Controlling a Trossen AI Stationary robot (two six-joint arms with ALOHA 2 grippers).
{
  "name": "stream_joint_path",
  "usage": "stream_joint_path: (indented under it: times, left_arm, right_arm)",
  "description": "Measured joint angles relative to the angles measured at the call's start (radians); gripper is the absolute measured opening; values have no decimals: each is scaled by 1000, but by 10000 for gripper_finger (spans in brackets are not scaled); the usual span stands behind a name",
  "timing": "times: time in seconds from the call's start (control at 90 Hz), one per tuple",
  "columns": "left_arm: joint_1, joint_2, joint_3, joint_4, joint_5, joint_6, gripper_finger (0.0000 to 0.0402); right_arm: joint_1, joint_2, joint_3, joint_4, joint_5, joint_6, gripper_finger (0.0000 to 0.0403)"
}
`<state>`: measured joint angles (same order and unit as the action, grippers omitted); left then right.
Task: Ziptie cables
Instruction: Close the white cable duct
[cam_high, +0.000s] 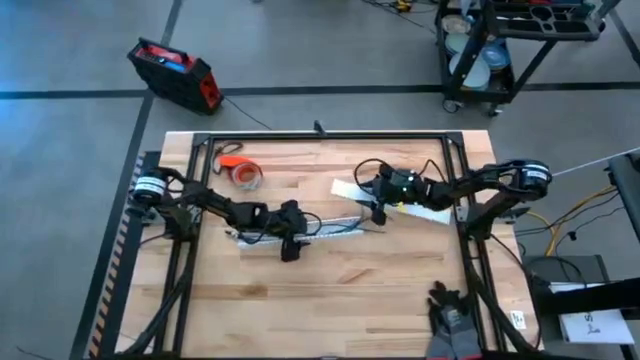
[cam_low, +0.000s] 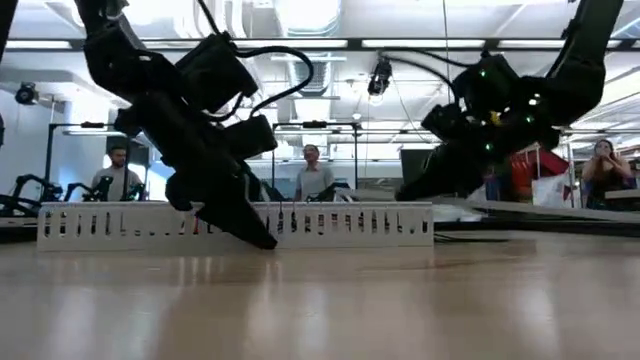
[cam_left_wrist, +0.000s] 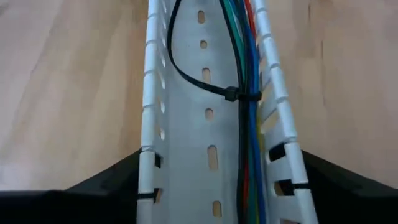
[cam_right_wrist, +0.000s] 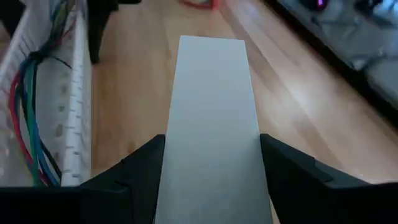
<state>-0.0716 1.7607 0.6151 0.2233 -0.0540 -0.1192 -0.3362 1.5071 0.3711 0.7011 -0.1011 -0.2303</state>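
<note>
The cables (cam_left_wrist: 245, 124), green, blue, red and dark, lie along the inside of a long white slotted channel (cam_left_wrist: 199, 124) at mid-table (cam_high: 330, 228). A thin dark ziptie (cam_left_wrist: 231, 94) is looped around them, and its tail (cam_left_wrist: 180, 56) curves away over the channel floor. My left gripper (cam_left_wrist: 221, 155) straddles the channel near its middle. My right gripper (cam_high: 379, 207) is to the right of the channel, shut on a flat white strip (cam_right_wrist: 211, 93). My left gripper has the white channel between its two fingers, one finger against each outer side wall (cam_left_wrist: 144, 163). The fingers come from above, slanting down, and lie along the channel. The channel rests on the table. My left gripper touches neither the cables nor the ziptie. My right gripper pinches the flat white strip by its two long edges (cam_right_wrist: 171, 155) between its two fingers. The strip runs forward out of the hold, along the way the fingers point. In the low view the strip (cam_low: 530, 210) is raised a little above the table.
An orange tape roll (cam_high: 244, 175) lies at the table's far left. Dark gloves (cam_high: 450, 318) sit at the near right edge. People (cam_low: 312, 178) stand in the room beyond the table. Bare wood lies along the near side.
</note>
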Motion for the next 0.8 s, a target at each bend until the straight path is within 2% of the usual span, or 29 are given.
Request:
stream_joint_path:
  times: [0.122,0.233,0.356,0.511,0.611,0.722,0.8]
  left_arm:
    - [-20,-62,-24,-48,13,-34,272]
    - [-24,-125,-44,-82,39,-124,283]
    - [-27,-178,-50,-89,39,-155,307]
    - [-28,-258,-54,-131,24,-166,332]
    - [-23,-283,-46,-97,9,-151,331]
    - [-12,-259,-48,-48,-29,-109,321]
    - [3,-238,-44,52,-29,-84,313]
  right_arm:
    - [31,-40,-10,-2,-55,-37,215]
    - [90,-67,-20,-9,-57,-55,215]
    - [162,-81,-12,-38,10,-81,215]
    - [219,-120,12,-160,111,-139,215]
    - [241,-159,18,-173,110,-139,215]
    - [257,-212,16,-234,109,-147,215]
    - [283,-238,16,-261,105,-136,215]
